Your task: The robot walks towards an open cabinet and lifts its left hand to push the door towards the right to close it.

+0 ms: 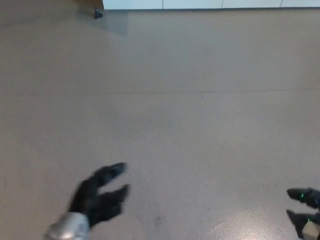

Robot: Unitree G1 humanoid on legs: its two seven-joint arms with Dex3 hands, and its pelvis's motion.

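Showing only its white lower edge, the cabinet (210,4) sits far across the floor (200,125); left hand (100,197) fingers spread wide, empty.

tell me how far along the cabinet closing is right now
Early stage. Done: nothing visible on the door yet. In hand: the approach; the white cabinet shows only as a strip at the top edge, across a wide stretch of floor. The left hand is low, open and empty; the right hand barely shows. Left: reaching the cabinet, raising the left hand, pushing the door right.
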